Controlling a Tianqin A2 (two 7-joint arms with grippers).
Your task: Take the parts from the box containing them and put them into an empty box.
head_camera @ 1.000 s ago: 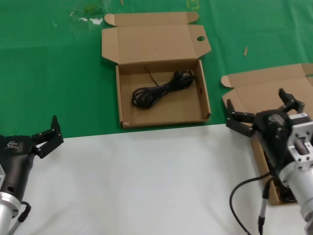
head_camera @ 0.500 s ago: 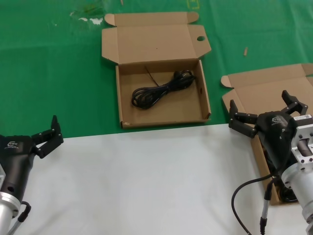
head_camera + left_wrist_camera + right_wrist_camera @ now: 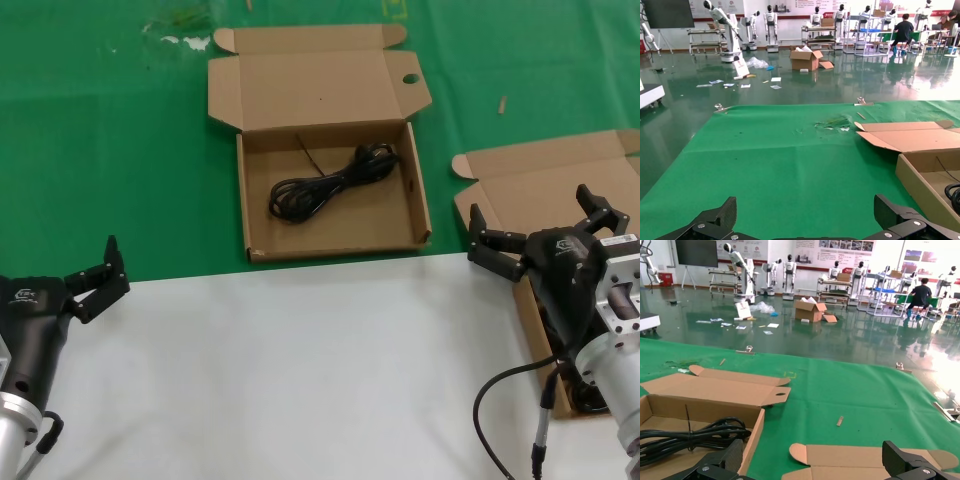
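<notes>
A brown box with a round hole in its lid flap (image 3: 421,205) lies open at the middle back and holds one coiled black cord (image 3: 325,185). A second open box with rounded ear flaps (image 3: 530,185) lies at the right. My right arm covers its inside, and only a bit of black cord (image 3: 588,398) shows there. My right gripper (image 3: 535,218) is open and empty above this box's lid. My left gripper (image 3: 95,268) is open and empty at the front left, over the edge of the green mat. The right wrist view shows the cord (image 3: 685,437) and the eared lid (image 3: 865,460).
The green mat (image 3: 120,150) covers the back and a white surface (image 3: 300,370) the front. My own black cable (image 3: 485,400) loops at the front right. A small scrap (image 3: 502,104) lies on the mat at the back right. The left wrist view shows the holed box's wall (image 3: 922,192).
My right gripper has shifted a little to the right over the eared box, then held still. The left arm and the cord have not moved.
</notes>
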